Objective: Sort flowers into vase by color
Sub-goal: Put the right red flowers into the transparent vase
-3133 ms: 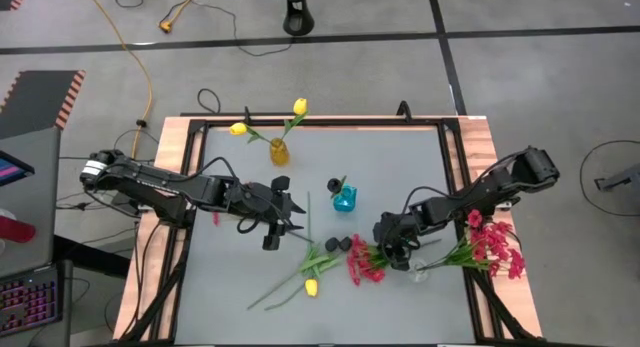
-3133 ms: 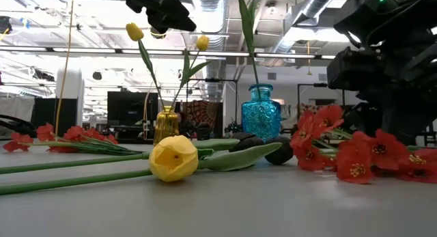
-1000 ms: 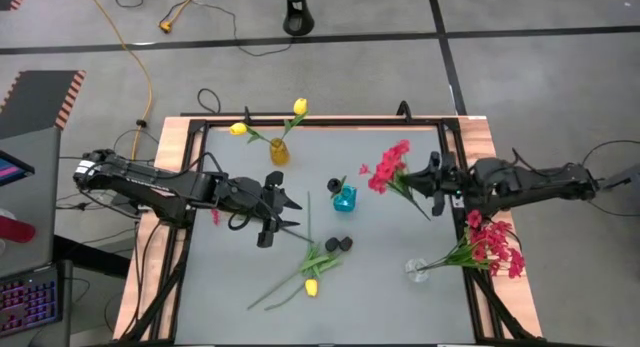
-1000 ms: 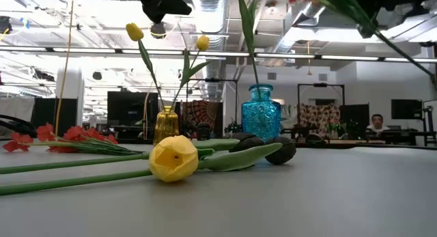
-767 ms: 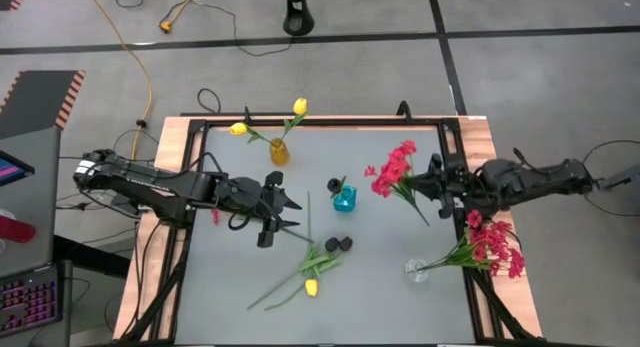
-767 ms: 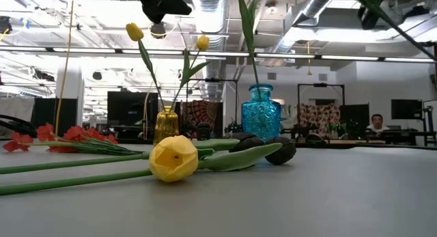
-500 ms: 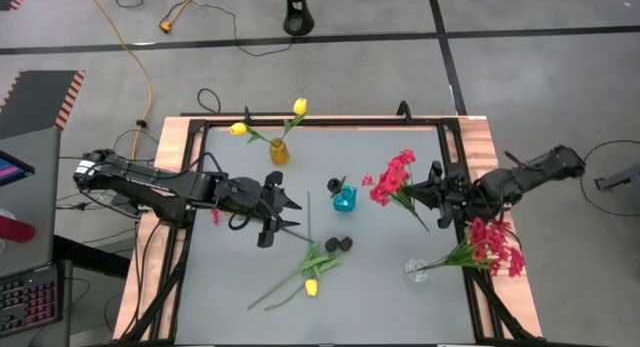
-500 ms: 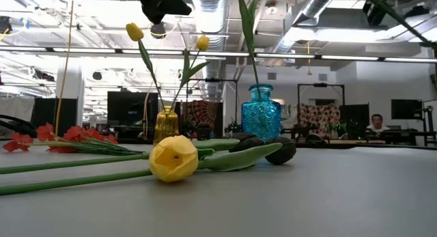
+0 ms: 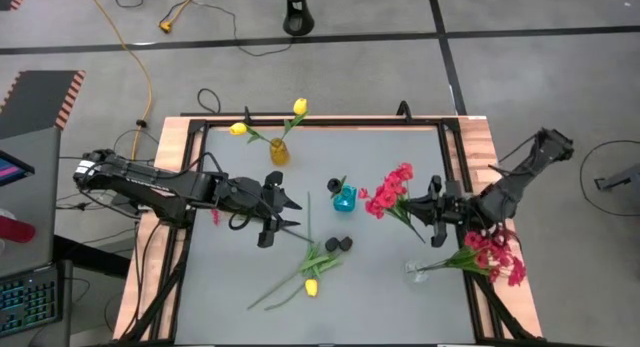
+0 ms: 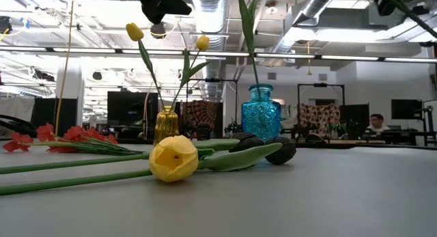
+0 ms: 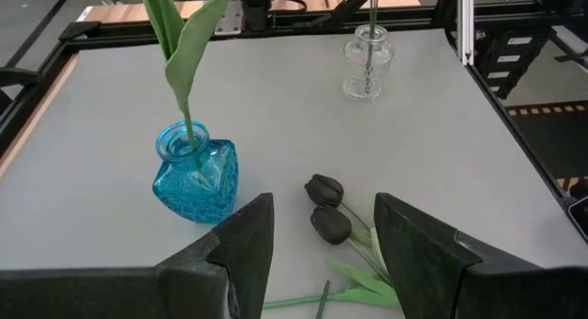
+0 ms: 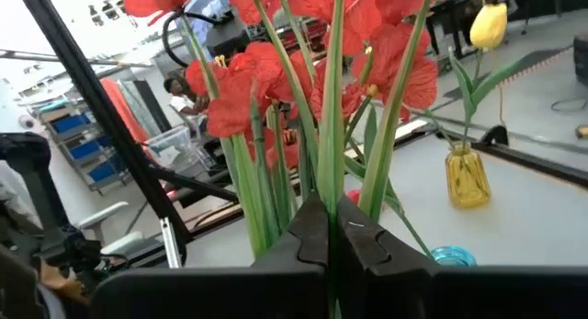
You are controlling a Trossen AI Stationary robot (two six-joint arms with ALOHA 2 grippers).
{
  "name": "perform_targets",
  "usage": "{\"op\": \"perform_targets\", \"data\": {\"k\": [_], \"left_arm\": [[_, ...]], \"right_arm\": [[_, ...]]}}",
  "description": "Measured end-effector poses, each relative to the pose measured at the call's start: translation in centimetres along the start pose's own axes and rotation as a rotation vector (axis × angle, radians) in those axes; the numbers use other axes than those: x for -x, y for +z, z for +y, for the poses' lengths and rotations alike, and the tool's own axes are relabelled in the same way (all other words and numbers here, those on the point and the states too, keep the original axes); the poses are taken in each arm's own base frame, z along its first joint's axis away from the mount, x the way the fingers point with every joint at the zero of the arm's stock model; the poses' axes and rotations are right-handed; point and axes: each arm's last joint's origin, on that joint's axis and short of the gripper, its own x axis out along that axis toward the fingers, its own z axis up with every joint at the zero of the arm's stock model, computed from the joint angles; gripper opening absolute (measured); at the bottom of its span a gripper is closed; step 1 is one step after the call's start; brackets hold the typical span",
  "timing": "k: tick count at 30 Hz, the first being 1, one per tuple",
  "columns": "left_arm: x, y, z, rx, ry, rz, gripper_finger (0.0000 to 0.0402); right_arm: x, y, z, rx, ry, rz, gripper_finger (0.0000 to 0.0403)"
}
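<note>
While the right gripper (image 9: 428,211), clamped on a red spray (image 9: 390,190), carries it above the desk (image 9: 380,287) | next: lower stems into clear vase (image 9: 416,270) | left gripper (image 9: 283,213) apart, idle above black tulips (image 11: 326,209).

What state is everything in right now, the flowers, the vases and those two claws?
Right gripper: shut on red spray, held above table.
Left gripper: open, empty.
Yellow vase: upright, two yellow tulips in it.
Blue vase: upright, one stem in it.
Clear vase: upright, red flowers in it.
Loose yellow tulip: lying flat.
Black tulips: lying flat.
</note>
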Motion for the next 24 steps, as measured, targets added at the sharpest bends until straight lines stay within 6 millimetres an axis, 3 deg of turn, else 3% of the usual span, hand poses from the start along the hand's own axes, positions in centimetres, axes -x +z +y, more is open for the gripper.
{"op": "perform_targets", "data": {"k": [6,16,24], "left_arm": [[0.0,0.0,0.0,0.000,0.000,-0.001,0.0178],[-0.2,0.6,0.0,0.005,-0.003,-0.058,0.0178],[-0.5,2.6,-0.1,-0.015,0.015,-0.279,0.0178]], "right_arm": [[0.4,-0.2,1.1,0.047,-0.012,-0.031,0.0026],[0.6,0.1,1.3,0.108,-0.051,-0.068,0.0027],[0.5,1.2,1.4,0.144,-0.058,-0.135,0.0025]]}}
